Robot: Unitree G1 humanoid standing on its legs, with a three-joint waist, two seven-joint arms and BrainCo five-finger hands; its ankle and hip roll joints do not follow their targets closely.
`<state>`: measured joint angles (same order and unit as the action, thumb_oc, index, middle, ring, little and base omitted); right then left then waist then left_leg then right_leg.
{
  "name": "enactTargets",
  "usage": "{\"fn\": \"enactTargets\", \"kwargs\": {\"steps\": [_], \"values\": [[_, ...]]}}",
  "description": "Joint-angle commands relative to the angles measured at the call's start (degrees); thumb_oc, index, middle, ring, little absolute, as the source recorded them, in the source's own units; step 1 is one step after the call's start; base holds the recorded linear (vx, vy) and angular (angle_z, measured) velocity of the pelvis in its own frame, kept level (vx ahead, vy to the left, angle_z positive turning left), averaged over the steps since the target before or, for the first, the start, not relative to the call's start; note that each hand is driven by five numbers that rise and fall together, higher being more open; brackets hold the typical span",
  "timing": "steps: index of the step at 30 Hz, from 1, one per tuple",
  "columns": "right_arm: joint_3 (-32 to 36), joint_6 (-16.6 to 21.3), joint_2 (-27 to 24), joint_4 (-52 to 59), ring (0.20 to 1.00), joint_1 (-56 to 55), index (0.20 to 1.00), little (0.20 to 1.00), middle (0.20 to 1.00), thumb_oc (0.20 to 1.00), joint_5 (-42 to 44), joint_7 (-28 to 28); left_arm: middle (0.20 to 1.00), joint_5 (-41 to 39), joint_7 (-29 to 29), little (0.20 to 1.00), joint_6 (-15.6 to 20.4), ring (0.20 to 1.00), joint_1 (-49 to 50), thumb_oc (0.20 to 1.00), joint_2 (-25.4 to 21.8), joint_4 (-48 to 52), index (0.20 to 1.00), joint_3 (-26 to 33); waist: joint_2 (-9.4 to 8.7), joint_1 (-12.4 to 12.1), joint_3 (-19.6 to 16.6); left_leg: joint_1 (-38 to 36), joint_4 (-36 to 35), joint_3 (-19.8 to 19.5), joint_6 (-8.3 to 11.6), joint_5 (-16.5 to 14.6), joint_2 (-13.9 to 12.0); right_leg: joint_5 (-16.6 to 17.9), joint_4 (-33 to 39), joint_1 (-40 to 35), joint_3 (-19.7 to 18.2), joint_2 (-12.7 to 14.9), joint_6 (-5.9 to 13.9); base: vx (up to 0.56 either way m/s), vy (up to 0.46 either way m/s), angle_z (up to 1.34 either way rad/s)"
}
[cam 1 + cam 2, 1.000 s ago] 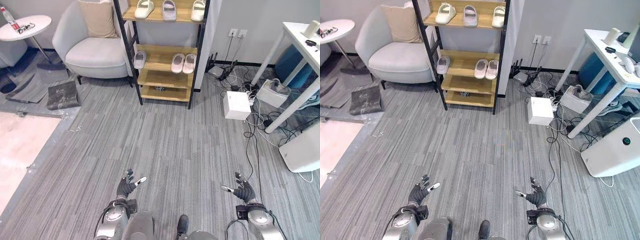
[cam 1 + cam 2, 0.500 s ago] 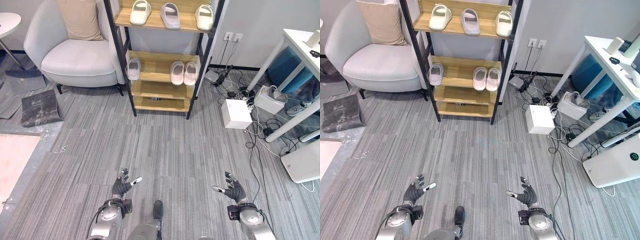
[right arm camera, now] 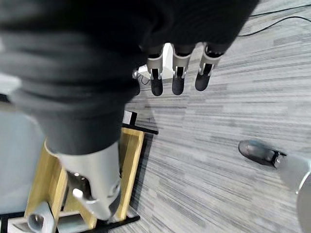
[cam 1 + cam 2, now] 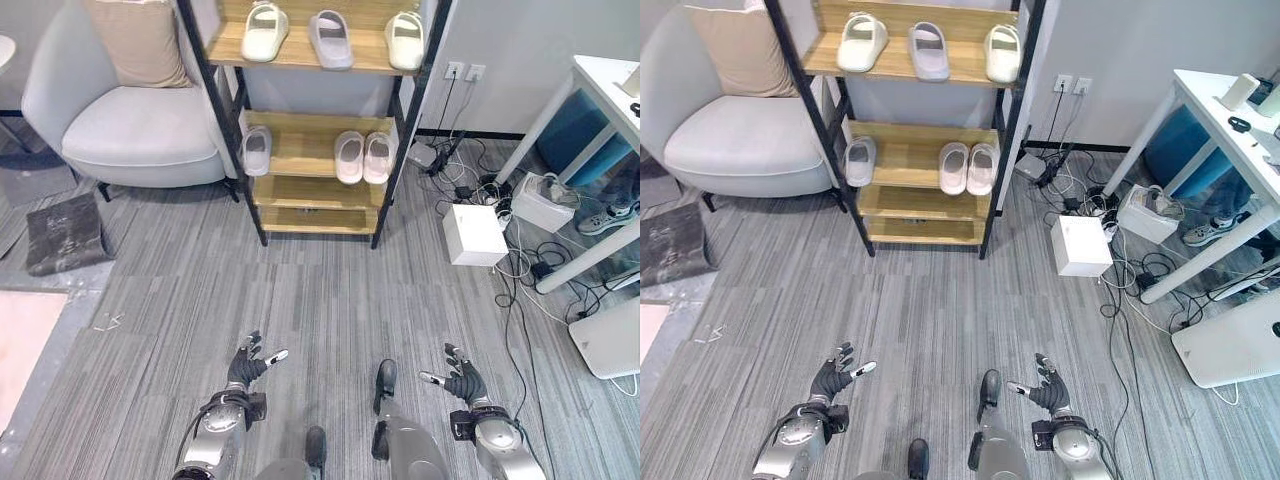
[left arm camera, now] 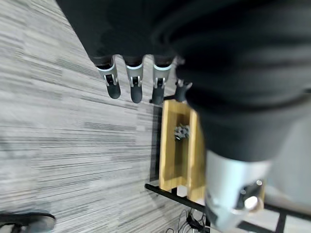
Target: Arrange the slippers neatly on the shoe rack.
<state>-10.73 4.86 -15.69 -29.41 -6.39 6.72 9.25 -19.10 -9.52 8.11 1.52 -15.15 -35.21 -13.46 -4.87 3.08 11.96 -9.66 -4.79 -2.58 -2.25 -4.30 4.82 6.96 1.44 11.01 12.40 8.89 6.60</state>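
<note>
Your left hand (image 4: 245, 366) fingers released and spread, holding nothing, your right hand (image 4: 462, 383) likewise released, both low over the grey floor (image 4: 330, 290), slippers (image 4: 350, 157) far ahead on the shoe rack (image 4: 312, 130), armchair (image 4: 120, 110) to its left

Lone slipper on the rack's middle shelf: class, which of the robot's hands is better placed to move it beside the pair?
Probably the left. The lone slipper lies at the shelf's left end, nearer the left hand; the right hand is farther over. Both hands are open, empty and far from the rack.
</note>
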Motion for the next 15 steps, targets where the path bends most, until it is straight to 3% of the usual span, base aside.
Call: {"fn": "enactTargets", "kwargs": {"steps": [1,2,3,4,5,6,8,9,11,12,13,15], "values": [[0.2,2.5,-3.6,2.8,1.0,2.1,1.0,1.0,1.0,1.0,0.2,0.4,1.0,0.0,-0.3,1.0,2.0,1.0,-2.5,1.0,0.7,0.5,1.0,0.5,2.53,0.7,-0.9,-4.3,3.7,-0.7,3.97,-4.5,-5.0,-0.1,-0.5,-2.9,1.4,-3.1,1.37,0.36,-0.146,0.14],[0.3,2.6,-3.9,2.8,1.0,2.0,1.0,1.0,1.0,1.0,0.3,0.4,1.0,-0.5,-0.4,1.0,2.0,1.0,-2.6,1.0,1.0,0.1,1.0,0.6,2.85,0.8,-1.1,-3.7,5.6,-0.9,4.6,-4.0,-5.6,-0.7,-0.6,-3.4,1.7,-3.6,0.91,0.45,-0.206,0.13],[0.4,2.9,-4.4,2.3,1.0,2.0,1.0,1.0,1.0,1.0,1.5,0.4,1.0,-1.8,-0.7,1.0,2.1,1.0,-2.6,1.0,1.4,0.0,1.0,0.9,3.27,0.6,-1.2,-1.4,13.3,-1.0,6.79,0.1,-6.2,-2.4,-0.4,-5.2,2.2,-4.6,-0.48,0.38,-0.195,0.26],[0.4,3.1,-4.8,2.3,1.0,1.9,1.0,1.0,1.0,1.0,2.0,0.2,1.0,-2.1,-0.7,1.0,2.3,1.0,-2.6,1.0,1.4,0.0,1.0,0.7,3.12,0.2,-0.6,0.5,17.3,-0.9,7.62,1.9,-5.9,-3.1,0.0,-6.6,2.3,-4.7,-0.94,0.28,-0.148,0.24],[0.4,3.1,-4.8,2.2,1.0,1.9,1.0,1.0,1.0,1.0,2.0,0.2,1.0,-2.1,-0.7,1.0,2.3,1.0,-2.6,1.0,1.4,0.0,1.0,0.7,3.13,0.3,-0.6,0.7,17.6,-1.0,7.63,1.7,-5.9,-3.1,0.0,-6.6,2.4,-4.7,-0.95,0.18,-0.134,0.1],[0.6,3.4,-5.6,2.2,1.0,2.0,1.0,1.0,1.0,1.0,2.8,0.1,1.0,-3.0,-0.7,1.0,2.7,1.0,-3.0,1.0,1.3,0.2,1.0,0.6,2.17,-0.6,0.8,5.4,26.7,-1.1,9.11,4.8,-4.9,-4.2,0.7,-9.0,2.3,-4.5,-1.98,0.12,-0.093,-0.04],[0.8,3.3,-5.8,2.2,1.0,1.9,1.0,1.0,1.0,1.0,2.8,0.2,1.0,-3.3,-1.0,1.0,2.8,1.0,-2.9,1.0,1.2,0.7,1.0,0.6,1.82,-1.1,1.3,7.0,29.3,-0.7,9.45,6.0,-4.9,-5.3,0.4,-10.1,2.5,-4.6,-2.62,0.2,-0.118,-0.14],[0.7,3.1,-6.0,2.0,1.0,2.0,1.0,1.0,1.0,1.0,2.8,0.4,1.0,-3.6,-0.9,1.0,2.7,1.0,-3.1,1.0,1.1,0.8,1.0,0.4,0.96,-1.9,2.3,11.1,30.1,0.8,8.71,5.7,-4.9,-6.4,0.8,-11.8,2.4,-4.0,-3.02,0.2,-0.098,-0.09],[0.7,3.0,-5.9,1.8,1.0,2.1,1.0,1.0,1.0,1.0,3.0,0.4,1.0,-3.5,-0.9,1.0,2.5,1.0,-3.1,1.0,1.1,0.7,1.0,0.4,0.51,-2.4,2.6,13.4,29.7,1.8,8.11,4.6,-5.1,-7.1,1.0,-12.7,2.5,-3.8,-3.07,0.18,-0.055,0.08],[0.8,3.1,-5.8,1.6,1.0,2.2,1.0,1.0,1.0,1.0,3.3,0.5,1.0,-3.2,-0.9,1.0,2.4,1.0,-3.1,1.0,0.9,0.6,1.0,0.4,0.08,-2.7,2.6,15.5,27.0,2.8,7.38,3.5,-5.6,-7.6,1.4,-13.5,2.6,-3.6,-2.87,0.38,-0.015,0.1],[0.8,3.2,-5.7,1.6,1.0,2.2,1.0,1.0,1.0,1.0,3.3,0.7,1.0,-2.9,-1.1,1.0,2.4,1.0,-2.7,1.0,0.6,0.8,1.0,0.5,-0.19,-3.8,2.6,17.6,19.6,3.7,6.17,1.6,-6.3,-8.7,1.9,-15.2,2.4,-3.8,-2.26,0.39,0.032,0.0],[0.6,3.2,-5.6,1.3,1.0,2.2,1.0,1.0,1.0,1.0,3.2,0.8,1.0,-2.6,-1.2,1.0,2.3,1.0,-2.5,1.0,0.6,0.9,1.0,0.4,0.03,-4.2,2.6,17.5,14.8,3.4,6.3,3.5,-6.9,-9.2,2.2,-16.2,2.2,-4.1,-2.17,0.31,0.068,0.03]]}}
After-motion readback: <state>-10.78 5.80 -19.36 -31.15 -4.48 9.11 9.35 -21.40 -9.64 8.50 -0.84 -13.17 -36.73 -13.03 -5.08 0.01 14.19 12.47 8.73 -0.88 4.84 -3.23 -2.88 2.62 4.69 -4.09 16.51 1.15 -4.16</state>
